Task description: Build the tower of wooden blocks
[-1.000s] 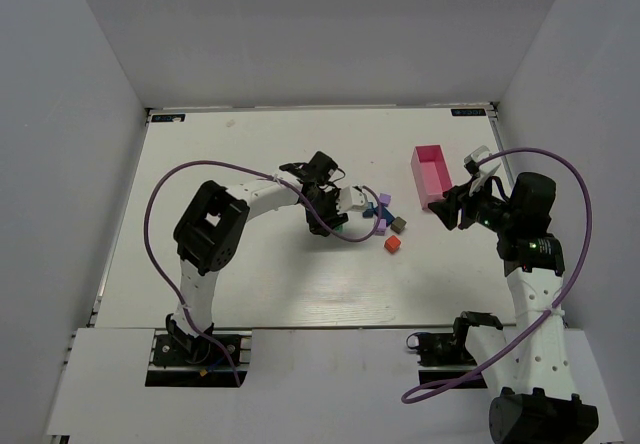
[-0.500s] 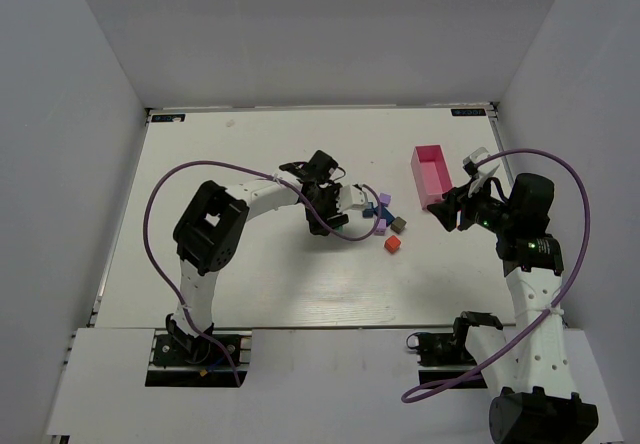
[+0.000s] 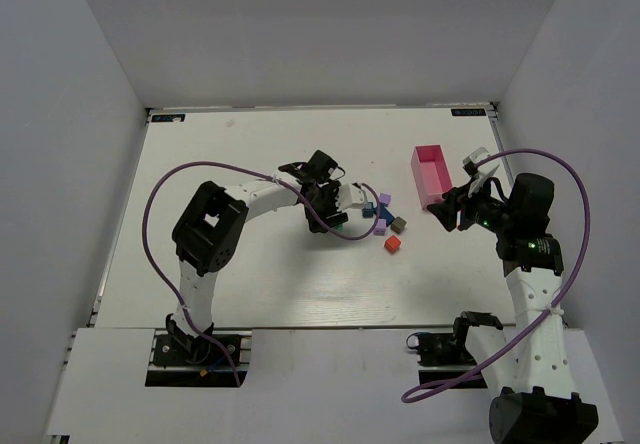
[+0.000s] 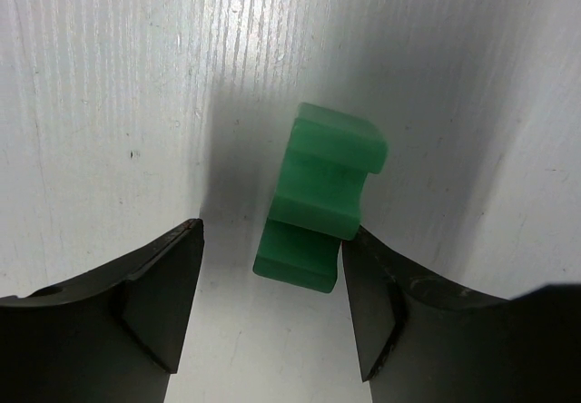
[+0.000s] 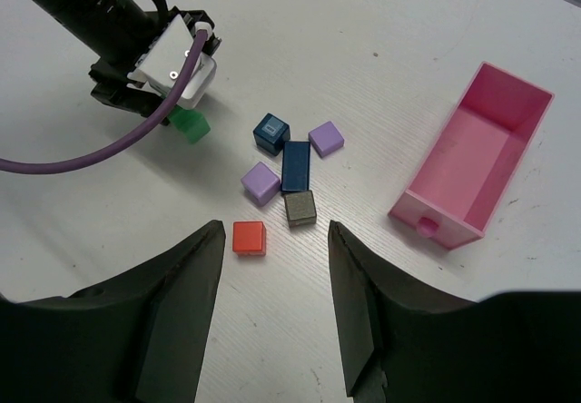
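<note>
in the left wrist view the left claw (image 4: 272,230) was cut off by the bottom edge, so only its two dark fingertips showed. the green block (image 4: 327,185) lay on the white desk (image 5: 381,40) between them, with a corner tucked against one fingertip. from the right wrist the same block was half hidden under that claw and its purple cable (image 5: 82,153). the left claw was spread: one finger touched the block and the other stood apart from it with bare desk between. the right claw (image 5: 274,229) hung above the desk, spread, with nothing between its fingers. the other blocks lay loose in a cluster between the green block and the pink box (image 5: 472,167): blue cube (image 5: 270,132), long blue block (image 5: 296,165), two purple (image 5: 326,138) (image 5: 260,183), grey-brown (image 5: 300,209), red (image 5: 248,237).
</note>
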You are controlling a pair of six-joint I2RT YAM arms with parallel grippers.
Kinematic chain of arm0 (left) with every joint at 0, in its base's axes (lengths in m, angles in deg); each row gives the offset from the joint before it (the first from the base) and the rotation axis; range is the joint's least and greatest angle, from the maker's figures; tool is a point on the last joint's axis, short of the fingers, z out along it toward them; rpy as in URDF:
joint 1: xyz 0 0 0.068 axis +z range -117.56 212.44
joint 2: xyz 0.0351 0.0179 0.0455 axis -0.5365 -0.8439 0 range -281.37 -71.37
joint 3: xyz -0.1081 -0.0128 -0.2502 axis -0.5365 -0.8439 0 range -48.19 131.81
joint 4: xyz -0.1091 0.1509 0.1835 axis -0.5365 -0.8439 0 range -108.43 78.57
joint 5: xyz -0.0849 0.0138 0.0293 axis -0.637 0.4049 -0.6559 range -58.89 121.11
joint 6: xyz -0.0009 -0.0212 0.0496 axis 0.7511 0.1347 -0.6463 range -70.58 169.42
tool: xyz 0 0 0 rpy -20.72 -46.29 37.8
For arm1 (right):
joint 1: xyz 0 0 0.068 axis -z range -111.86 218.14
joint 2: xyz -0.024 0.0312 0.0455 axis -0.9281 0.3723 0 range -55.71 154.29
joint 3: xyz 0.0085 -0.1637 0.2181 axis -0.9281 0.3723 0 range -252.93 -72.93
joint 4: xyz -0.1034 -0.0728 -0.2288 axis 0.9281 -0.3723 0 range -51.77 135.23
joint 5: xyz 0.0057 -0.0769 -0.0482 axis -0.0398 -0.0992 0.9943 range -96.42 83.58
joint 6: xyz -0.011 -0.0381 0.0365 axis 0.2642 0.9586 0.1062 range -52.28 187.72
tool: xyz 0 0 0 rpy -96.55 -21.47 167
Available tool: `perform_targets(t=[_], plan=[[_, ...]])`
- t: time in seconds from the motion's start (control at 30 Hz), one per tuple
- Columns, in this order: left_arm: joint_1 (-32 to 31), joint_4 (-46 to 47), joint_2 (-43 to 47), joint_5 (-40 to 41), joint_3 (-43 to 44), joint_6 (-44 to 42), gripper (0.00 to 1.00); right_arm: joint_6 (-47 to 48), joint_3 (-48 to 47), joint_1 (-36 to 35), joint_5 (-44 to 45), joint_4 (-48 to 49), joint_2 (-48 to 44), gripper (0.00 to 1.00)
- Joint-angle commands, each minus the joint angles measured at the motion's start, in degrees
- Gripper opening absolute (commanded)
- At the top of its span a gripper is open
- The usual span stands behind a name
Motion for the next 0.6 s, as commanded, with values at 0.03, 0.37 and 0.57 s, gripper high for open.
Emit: perform_targets(t=[0.03, 0.37, 0.57], plan=[[0.1, 0.6, 3.8, -0.1, -0.7, 0.0, 0.74, 0.3, -0.2, -0.1, -1.2, 0.8, -0.5, 0.56], [-0.5, -0.5, 3.8, -1.7, -0.2, -0.6, 0.74, 0.2, -0.1, -0.1, -1.2, 0.7, -0.1, 0.56], [-1.0, -0.5, 3.8, -1.7, -0.2, -0.6, 0.74, 0.3, -0.3, -0.2, -1.2, 0.8, -0.2, 0.56]])
